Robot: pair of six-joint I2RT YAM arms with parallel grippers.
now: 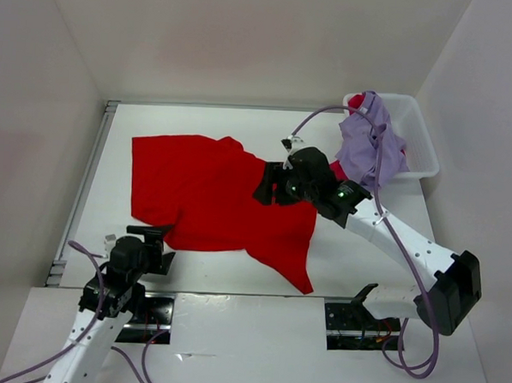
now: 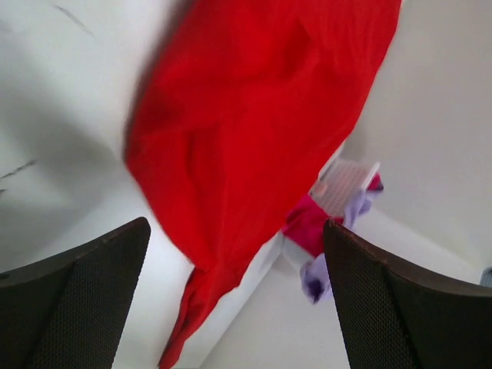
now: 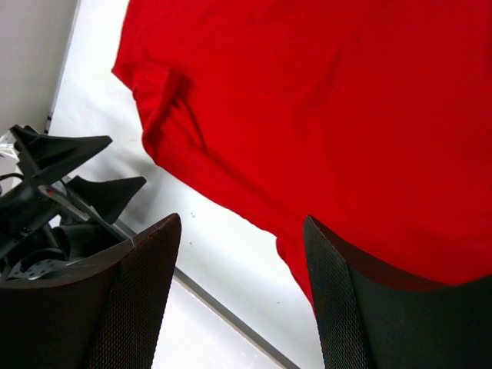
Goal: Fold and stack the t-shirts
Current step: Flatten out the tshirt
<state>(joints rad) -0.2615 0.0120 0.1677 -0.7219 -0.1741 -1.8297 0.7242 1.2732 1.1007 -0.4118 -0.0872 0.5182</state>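
Observation:
A bright red t-shirt (image 1: 209,193) lies spread on the white table, one corner trailing toward the near edge. My right gripper (image 1: 266,189) hovers over its right side, open. In the right wrist view the red t-shirt (image 3: 330,100) fills the top and the gripper (image 3: 240,221) has nothing between its fingers. My left gripper (image 1: 160,247) stands open just off the shirt's near-left edge. In the left wrist view that gripper (image 2: 237,224) is empty, with the red t-shirt (image 2: 254,115) ahead. A lavender t-shirt (image 1: 367,144) and a crimson t-shirt (image 1: 355,101) hang from the bin.
A white plastic bin (image 1: 420,144) stands at the back right corner, also in the left wrist view as the bin (image 2: 344,183). White walls close in the table at the back and both sides. A metal rail (image 1: 85,182) runs along the left edge.

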